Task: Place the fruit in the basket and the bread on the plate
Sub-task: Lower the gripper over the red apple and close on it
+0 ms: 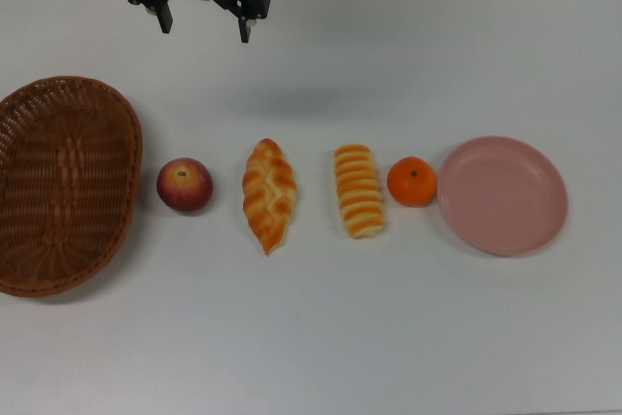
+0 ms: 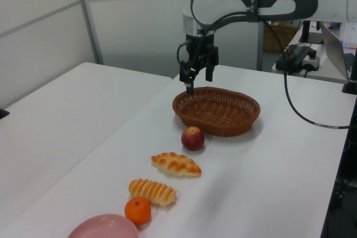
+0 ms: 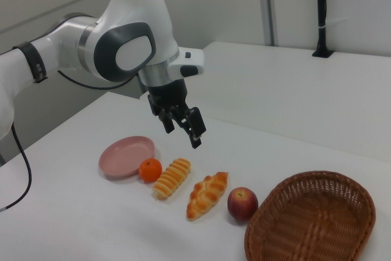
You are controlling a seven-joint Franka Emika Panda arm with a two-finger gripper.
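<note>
Across the white table runs a row: an empty brown wicker basket (image 1: 68, 182), a red-yellow apple (image 1: 185, 185), a braided bread loaf (image 1: 269, 193), a ridged oblong loaf (image 1: 359, 190), an orange tangerine (image 1: 412, 182) and an empty pink plate (image 1: 501, 194). The tangerine lies close beside the plate's rim. My gripper (image 1: 205, 26) hangs open and empty above the table's far edge in the top view, behind the apple and the braided loaf. The left view puts the gripper (image 2: 199, 82) above the basket's (image 2: 217, 110) far rim. It touches nothing in the right view (image 3: 181, 134).
A second white table (image 2: 67, 110) stands across a narrow gap on the left view's left. Black cables and a power unit (image 2: 301, 57) sit at the left view's back right. Bare tabletop (image 1: 321, 337) lies in front of the row.
</note>
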